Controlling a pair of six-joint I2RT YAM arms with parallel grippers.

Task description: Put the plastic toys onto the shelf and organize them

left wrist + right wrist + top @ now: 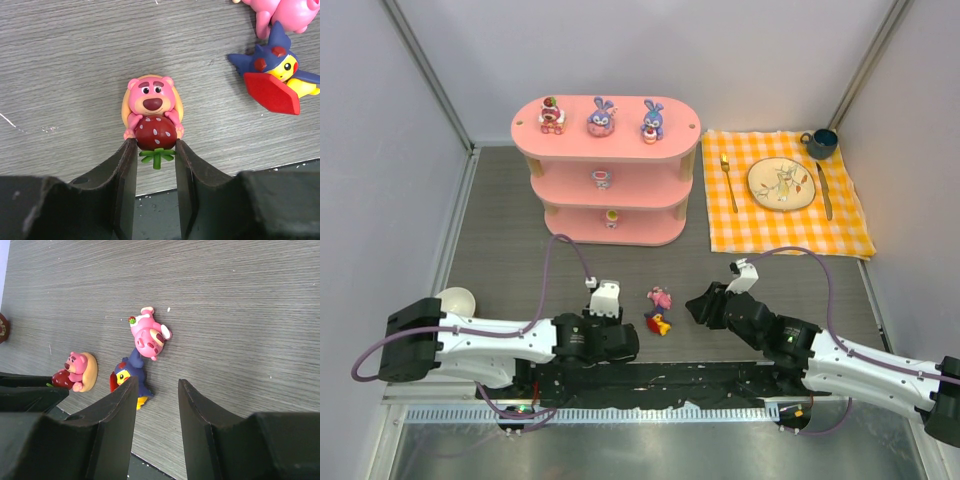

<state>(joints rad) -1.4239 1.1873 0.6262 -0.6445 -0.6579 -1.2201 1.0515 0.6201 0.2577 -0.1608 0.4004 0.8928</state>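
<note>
Where table edge (250, 167) nears, left pincer (155, 144) narrow at pink bear (152, 102); right pincer (157, 387) parted.

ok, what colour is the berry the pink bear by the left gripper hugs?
The berry is dark red with white seeds, green leaves; clearest in left wrist view.

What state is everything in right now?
Bear: lying on table.
Left gripper: jaws flank bear's strawberry, grip unclear.
Right gripper: open, empty.
Pink toy: tipped over.
Blue-yellow toy: lying down.
Shelf: upright, five toys on it.
Mug: upright.
Bowl: upright.
</note>
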